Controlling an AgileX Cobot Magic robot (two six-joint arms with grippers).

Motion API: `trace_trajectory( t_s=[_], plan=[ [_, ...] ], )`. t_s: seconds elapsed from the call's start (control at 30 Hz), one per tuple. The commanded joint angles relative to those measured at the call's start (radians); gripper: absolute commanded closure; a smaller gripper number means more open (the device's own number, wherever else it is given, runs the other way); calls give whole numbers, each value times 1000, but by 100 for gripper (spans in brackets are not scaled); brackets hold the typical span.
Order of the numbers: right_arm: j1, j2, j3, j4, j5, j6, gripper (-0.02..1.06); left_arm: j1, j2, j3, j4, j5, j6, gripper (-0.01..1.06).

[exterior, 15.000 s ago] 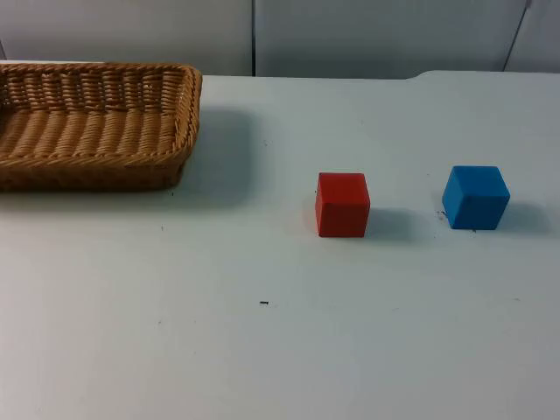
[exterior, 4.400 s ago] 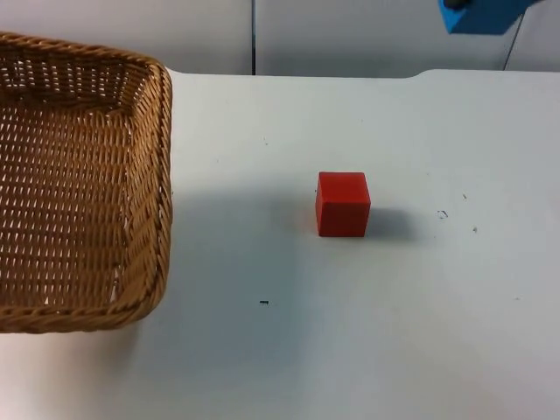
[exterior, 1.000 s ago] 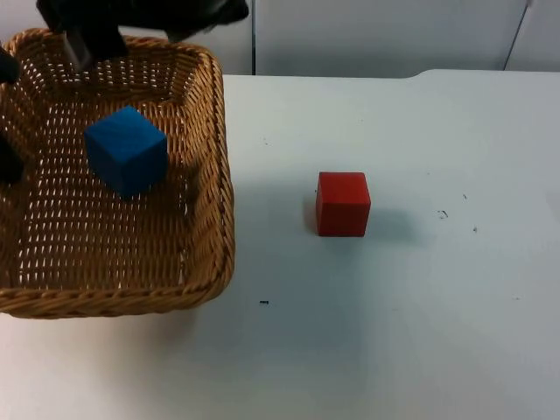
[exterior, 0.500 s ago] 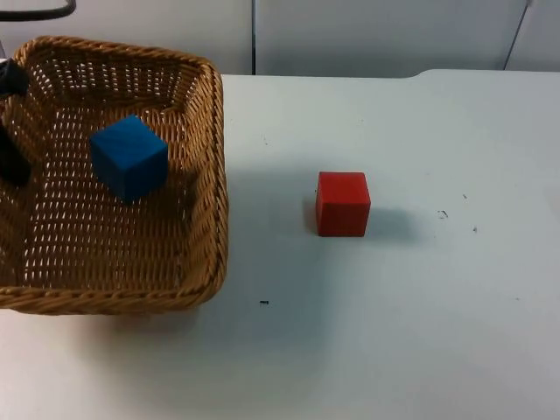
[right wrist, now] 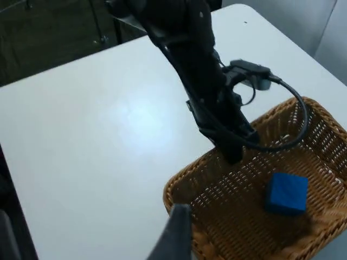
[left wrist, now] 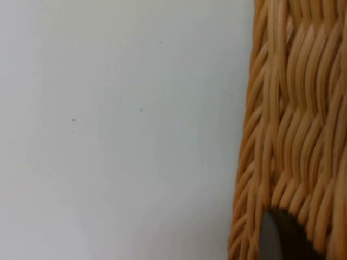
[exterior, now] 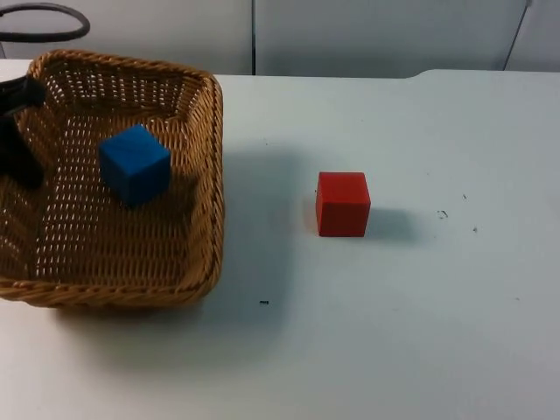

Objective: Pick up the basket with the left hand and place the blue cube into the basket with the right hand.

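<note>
Two cubes are in play, and only one has gone where the task sends it. Farthest left in the top view, the left hand [exterior: 17, 131] is clamped on the left wall of the basket [exterior: 206, 175]; the left wrist view backs this up, with a black fingertip pressed against the woven wicker beside the bare counter [left wrist: 108, 135]. That grip explains why the basket sits tilted, its far rim raised toward the partition wall: it looks carried rather than resting flat, with a broad shadow on the counter beneath and beside it. Inside, the blue cube [exterior: 135, 164] lies on the woven floor toward the far side, free of any finger. To the right, well apart from the basket, the red cube [exterior: 342, 203] stands upright on the open counter, untouched, since the task does not ask for it. The right hand [right wrist: 92, 238] hangs high above, looking down on the left arm, the basket and the blue cube inside; its fingers stand apart with nothing between them, which fits a release already made. By my judgement the placing is done.
</note>
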Motion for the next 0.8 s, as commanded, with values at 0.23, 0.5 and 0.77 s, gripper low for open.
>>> trace_trajectory(
  t_s=[0.23, 0.5, 0.77],
  plan=[
    [11, -179, 184, -104, -62, 114, 26, -5, 37, -9, -28, -12, 28, 105],
    [11, -255, 275, -125, -63, 143, 26, -5, 38, -9, -25, -47, 51, 105],
    [11, -286, 293, -121, -38, 145, 26, -5, 40, -9, -25, -79, 49, 80]
  ],
)
